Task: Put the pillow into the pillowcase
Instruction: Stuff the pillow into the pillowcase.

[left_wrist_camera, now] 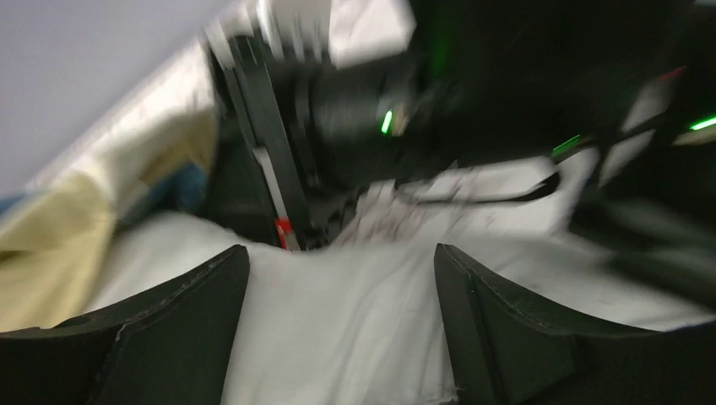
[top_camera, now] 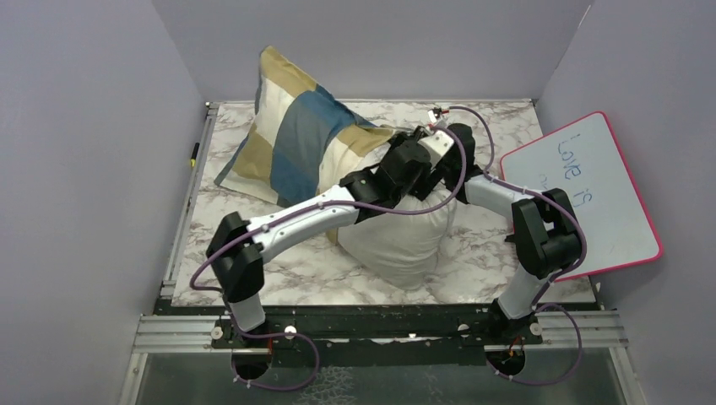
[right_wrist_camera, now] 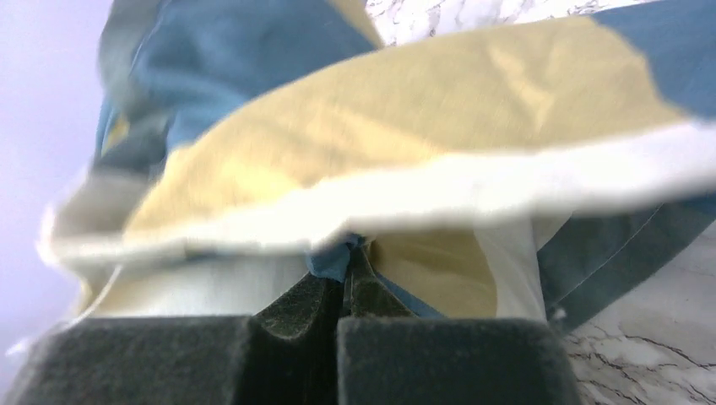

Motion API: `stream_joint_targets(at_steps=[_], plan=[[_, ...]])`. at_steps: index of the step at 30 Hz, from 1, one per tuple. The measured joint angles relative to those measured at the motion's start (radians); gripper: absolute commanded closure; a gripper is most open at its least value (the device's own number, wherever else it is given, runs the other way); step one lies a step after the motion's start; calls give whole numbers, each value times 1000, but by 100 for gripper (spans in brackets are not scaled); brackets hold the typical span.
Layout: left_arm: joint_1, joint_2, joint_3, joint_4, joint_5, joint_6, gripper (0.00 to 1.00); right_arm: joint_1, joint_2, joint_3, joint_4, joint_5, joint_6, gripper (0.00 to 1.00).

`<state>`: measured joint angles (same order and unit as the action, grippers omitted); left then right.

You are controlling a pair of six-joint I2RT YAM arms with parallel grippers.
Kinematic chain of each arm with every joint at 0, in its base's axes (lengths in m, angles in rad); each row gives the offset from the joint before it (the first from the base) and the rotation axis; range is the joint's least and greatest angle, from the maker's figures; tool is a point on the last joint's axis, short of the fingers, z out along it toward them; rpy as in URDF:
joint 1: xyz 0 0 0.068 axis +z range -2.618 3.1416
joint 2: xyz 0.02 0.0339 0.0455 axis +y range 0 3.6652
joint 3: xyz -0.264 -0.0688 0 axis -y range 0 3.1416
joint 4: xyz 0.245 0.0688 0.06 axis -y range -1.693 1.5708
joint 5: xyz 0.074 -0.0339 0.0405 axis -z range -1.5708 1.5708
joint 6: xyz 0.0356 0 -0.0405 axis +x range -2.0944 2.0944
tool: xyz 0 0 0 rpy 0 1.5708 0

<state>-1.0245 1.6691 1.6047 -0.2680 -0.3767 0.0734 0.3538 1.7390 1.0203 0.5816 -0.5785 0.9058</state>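
Observation:
The blue, tan and cream pillowcase [top_camera: 295,139] stands bunched up at the back left of the table. The plump off-white pillow [top_camera: 401,240] lies in the middle, its far end against the pillowcase's mouth. My left gripper [left_wrist_camera: 339,253] is open, its jaws wide apart over the pillow's white fabric [left_wrist_camera: 338,337]; pillowcase cloth [left_wrist_camera: 51,245] shows to its left. My right gripper [right_wrist_camera: 348,253] is shut on a blue edge of the pillowcase [right_wrist_camera: 405,101], which hangs over it. In the top view both grippers meet near the mouth [top_camera: 418,148].
A pink-rimmed whiteboard [top_camera: 591,194] leans at the right edge of the marble table [top_camera: 253,270]. A dark marker [top_camera: 193,153] lies along the left rail. Grey walls close the left, back and right sides.

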Motion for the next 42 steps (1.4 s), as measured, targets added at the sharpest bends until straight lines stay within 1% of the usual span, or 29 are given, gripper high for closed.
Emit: stream_joint_targets(at_steps=[3, 4, 6, 9, 13, 17, 20, 24, 27, 30, 34, 35, 37, 38, 39, 40, 41, 42], plan=[[46, 96, -116, 24, -42, -10, 23, 0, -5, 0, -11, 3, -20, 100], [67, 111, -160, 50, -56, -17, 23, 0, -9, 0, -19, 5, -25, 100], [92, 103, -195, 89, -64, -27, 23, 0, -12, 0, -26, 5, -33, 100], [103, 30, -210, 129, -56, -39, 22, 9, -12, 0, -21, 5, -34, 100], [102, -81, -203, 126, -28, -66, 22, 9, -4, 0, -5, 18, -34, 100], [108, -211, -197, 125, 37, -95, 22, 6, 45, 0, 18, 39, -30, 100], [69, -302, -203, 124, 40, -93, 20, -3, 96, 0, 24, 58, -22, 100], [-67, -378, -261, 120, -4, -92, 17, -15, 148, 0, 23, 88, -14, 100], [-168, -351, -316, 98, -60, -96, 14, -14, 173, 0, 21, 98, -9, 100], [-220, -264, -341, 68, -127, -98, 11, -14, 183, 0, 14, 105, -6, 100], [-242, -146, -344, 32, -220, -98, 6, -14, 183, 0, 15, 110, -2, 100], [-241, -128, -344, 27, -237, -99, 2, -13, 183, 0, 14, 111, 0, 100], [-235, -85, -343, 18, -276, -107, 2, -14, 183, 0, 14, 114, 2, 100], [-225, -63, -341, 13, -290, -123, 5, -14, 183, 0, 14, 115, 2, 100], [-216, -47, -339, 8, -299, -136, 15, -14, 183, 0, 15, 114, 2, 100], [-199, -30, -334, 5, -305, -150, 34, -14, 183, 0, 18, 113, 2, 100], [-178, -16, -329, 5, -306, -164, 55, -14, 183, 0, 25, 108, 1, 100], [-143, -1, -324, 6, -300, -175, 71, -14, 183, -3, 35, 98, -2, 100]])
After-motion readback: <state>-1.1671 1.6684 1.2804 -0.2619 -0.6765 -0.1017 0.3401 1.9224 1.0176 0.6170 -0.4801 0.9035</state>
